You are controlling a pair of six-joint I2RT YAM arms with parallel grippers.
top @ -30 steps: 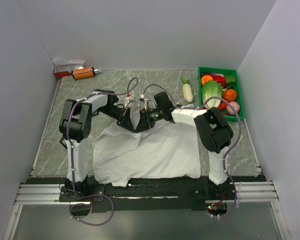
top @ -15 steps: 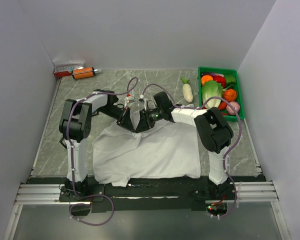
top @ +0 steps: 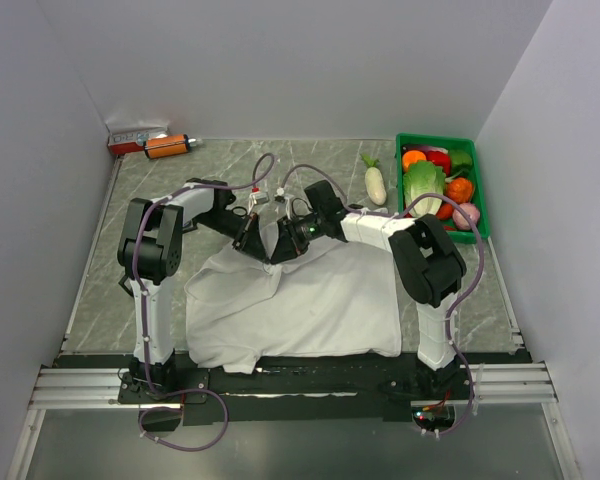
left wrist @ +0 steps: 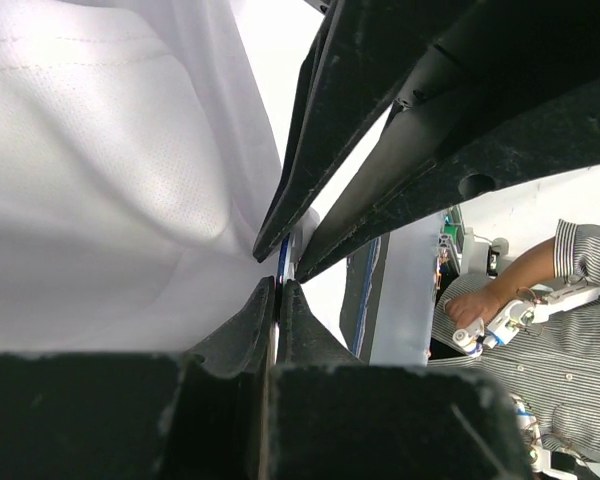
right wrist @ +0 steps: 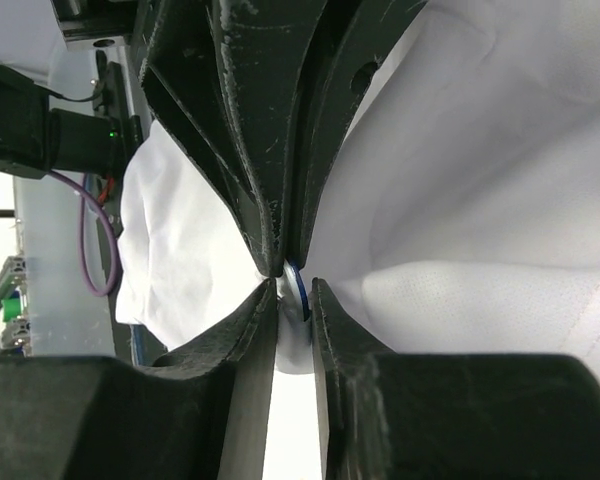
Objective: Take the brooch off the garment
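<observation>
Grey marble table [top: 220, 160], white walls all round. The garment [top: 310, 300] lies flat near the arm bases, with its far edge bunched up where both arms meet. There the right fingers [right wrist: 242, 345] are closing on the brooch [right wrist: 298, 285], just a blue sliver seen edge-on. The left fingers [left wrist: 230, 340] pinch the cloth right beside it.

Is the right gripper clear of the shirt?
No, the right gripper is closing on the white shirt, with the blue brooch edge-on between its fingers.
</observation>
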